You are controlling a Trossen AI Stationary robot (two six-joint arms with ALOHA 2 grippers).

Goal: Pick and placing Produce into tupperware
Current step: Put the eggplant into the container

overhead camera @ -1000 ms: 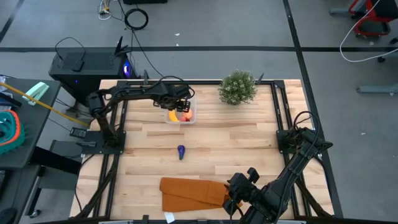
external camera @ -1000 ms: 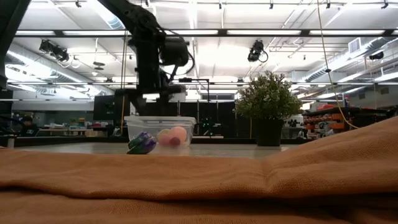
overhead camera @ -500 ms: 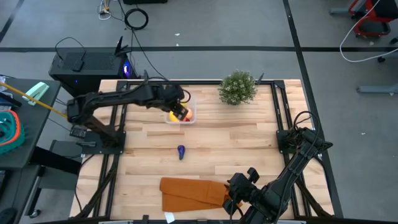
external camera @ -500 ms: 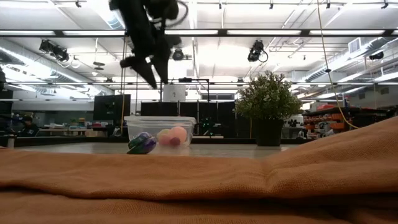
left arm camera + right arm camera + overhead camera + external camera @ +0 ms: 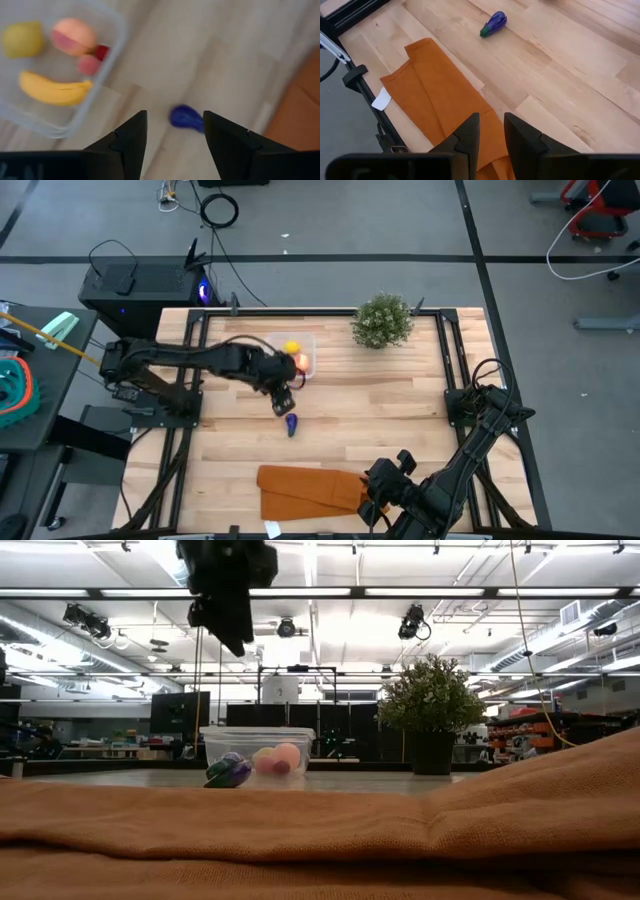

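The left hand [image 5: 283, 402] hangs above the table [image 5: 380, 410] between the tupperware [image 5: 304, 343] and the dark purple piece [image 5: 291, 423], its fingers [image 5: 129, 142] spread apart with nothing between them; in the left wrist view the purple piece [image 5: 186, 118] lies on the wood past the gap between the fingers; the tupperware [image 5: 109, 65] sits on the far side of the table, near the green plant [image 5: 382, 320], and holds the banana [image 5: 55, 91], the lemon [image 5: 21, 38], the red-peach round fruit [image 5: 74, 36] and a tiny red piece [image 5: 101, 52]; the purple piece lies alone on bare wood, apart from the container, with the orange cloth [image 5: 305, 489] nearer the front edge; the right hand [image 5: 491, 131] waits at the table's front edge over the cloth, its fingers a narrow gap apart and holding nothing
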